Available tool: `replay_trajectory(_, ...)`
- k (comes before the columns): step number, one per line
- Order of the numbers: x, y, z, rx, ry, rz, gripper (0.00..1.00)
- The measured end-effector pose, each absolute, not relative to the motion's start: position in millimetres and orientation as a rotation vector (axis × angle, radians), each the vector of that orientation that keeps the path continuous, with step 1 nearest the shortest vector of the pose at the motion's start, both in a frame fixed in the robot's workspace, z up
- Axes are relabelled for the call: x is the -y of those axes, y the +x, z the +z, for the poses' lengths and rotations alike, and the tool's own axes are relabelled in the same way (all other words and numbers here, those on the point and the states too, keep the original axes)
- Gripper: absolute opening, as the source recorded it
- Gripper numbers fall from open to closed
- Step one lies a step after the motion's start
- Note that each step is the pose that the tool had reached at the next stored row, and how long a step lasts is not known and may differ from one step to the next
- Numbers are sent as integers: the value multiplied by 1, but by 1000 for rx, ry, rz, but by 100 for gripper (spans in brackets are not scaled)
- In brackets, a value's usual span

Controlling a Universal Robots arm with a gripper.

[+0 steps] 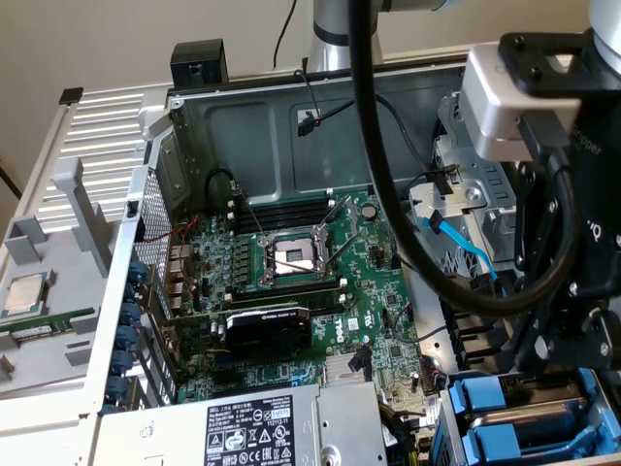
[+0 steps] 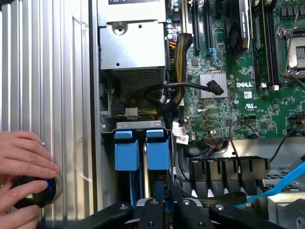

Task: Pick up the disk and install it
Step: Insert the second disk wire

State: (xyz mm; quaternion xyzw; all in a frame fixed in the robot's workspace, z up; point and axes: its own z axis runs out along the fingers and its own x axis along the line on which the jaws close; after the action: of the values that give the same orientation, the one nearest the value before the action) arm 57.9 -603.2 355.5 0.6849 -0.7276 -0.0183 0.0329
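— While it sits upright in the bay [image 2: 139, 125], where exactly is the disk [image 2: 157, 153]?
— Lower middle of the frame, beside its twin [image 2: 127, 153]. The gripper [image 2: 164, 207] hangs above, fingers drawn together, probably seating it.

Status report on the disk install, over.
Gripper shut, low over the drive bay. Two blue carriers seated side by side there; disk itself not distinguishable. A person's hand on a round knob on the case's outer panel.

Green motherboard [image 1: 320, 282] lying inside open computer case [image 1: 233, 116], empty CPU socket [image 1: 291, 257] at centre, power supply [image 1: 262, 427] alongside, loose CPU chip [image 1: 24, 294] outside.
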Motion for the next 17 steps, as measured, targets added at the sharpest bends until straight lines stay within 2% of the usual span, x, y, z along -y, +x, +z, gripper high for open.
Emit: replay_trajectory(17,603,58,349,2242,2111,-64,16)
